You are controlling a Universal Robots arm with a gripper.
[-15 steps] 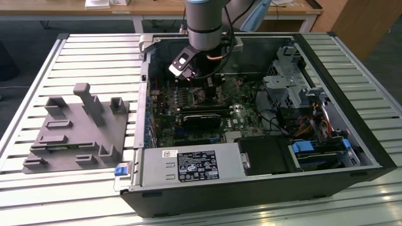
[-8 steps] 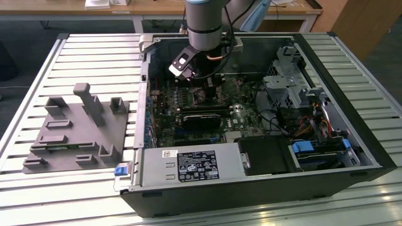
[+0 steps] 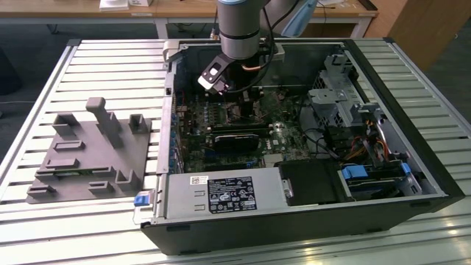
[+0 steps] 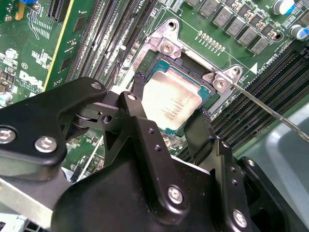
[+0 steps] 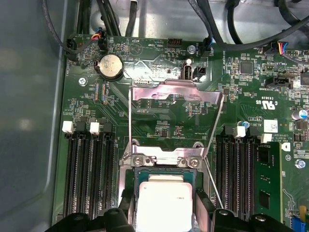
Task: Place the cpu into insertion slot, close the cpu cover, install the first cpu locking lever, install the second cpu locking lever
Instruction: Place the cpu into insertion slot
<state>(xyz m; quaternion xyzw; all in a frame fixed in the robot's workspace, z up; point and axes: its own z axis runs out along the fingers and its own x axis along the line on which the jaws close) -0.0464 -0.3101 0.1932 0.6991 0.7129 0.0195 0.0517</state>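
The cpu [image 4: 171,99] [image 5: 164,198], a pale square chip, lies level in the insertion slot [image 5: 164,170], whose dark edge [image 4: 206,91] shows around it. My gripper [image 4: 169,102] [image 5: 164,207] hangs right over it, one black finger [image 4: 136,87] beside each of two opposite sides. In the exterior view the gripper [image 3: 239,102] reaches down into the open computer case. The cpu cover [image 5: 176,92], a silvery frame, stands flipped up behind the slot. Two thin wire locking levers [image 5: 130,121] [image 5: 216,130] stand raised on either side; one lever [image 4: 270,111] also crosses the second wrist view.
Long black memory slots [image 5: 89,174] [image 5: 239,164] flank the socket. A coin battery [image 5: 110,65] and cables sit beyond the cover. The case holds a power supply [image 3: 220,193] and drive bays [image 3: 346,99]. A grey fixture block [image 3: 88,154] lies at the exterior view's left.
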